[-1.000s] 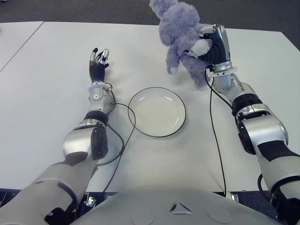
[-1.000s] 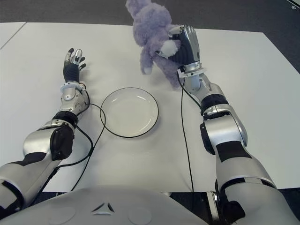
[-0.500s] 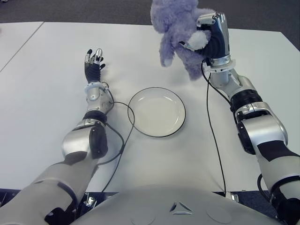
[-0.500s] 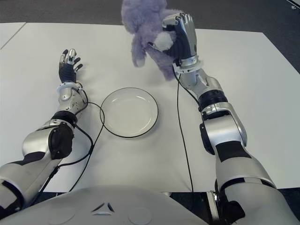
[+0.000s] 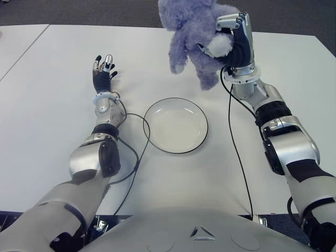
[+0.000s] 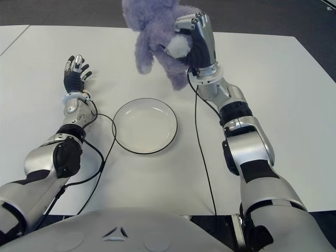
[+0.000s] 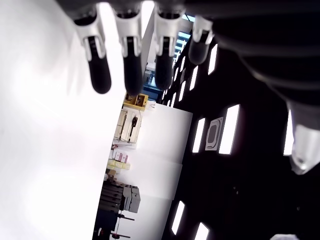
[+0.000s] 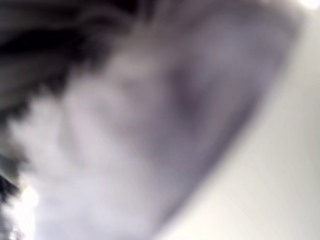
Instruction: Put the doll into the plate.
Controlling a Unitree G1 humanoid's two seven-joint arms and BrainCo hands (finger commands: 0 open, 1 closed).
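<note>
A fluffy purple doll (image 5: 191, 37) with a white tail hangs in the air behind the plate, above the far side of the table. My right hand (image 5: 234, 39) is shut on it from the right, and purple fur (image 8: 150, 130) fills the right wrist view. The white plate (image 5: 176, 125) with a dark rim sits empty in the middle of the white table (image 5: 47, 105), in front of the doll and a little to its left. Left of the plate my left hand (image 5: 103, 71) shows with its fingers (image 7: 130, 55) spread straight, holding nothing.
A thin black cable (image 5: 137, 152) loops from my left arm past the plate's left rim. Another black cable (image 5: 236, 152) runs along my right arm. The table's far edge (image 5: 131, 25) borders dark floor, and a second white table (image 5: 16, 39) adjoins at the far left.
My right hand has carried the doll higher and to the left, closer to the plate's far side. My left hand has drifted slightly left and farther from the plate.
</note>
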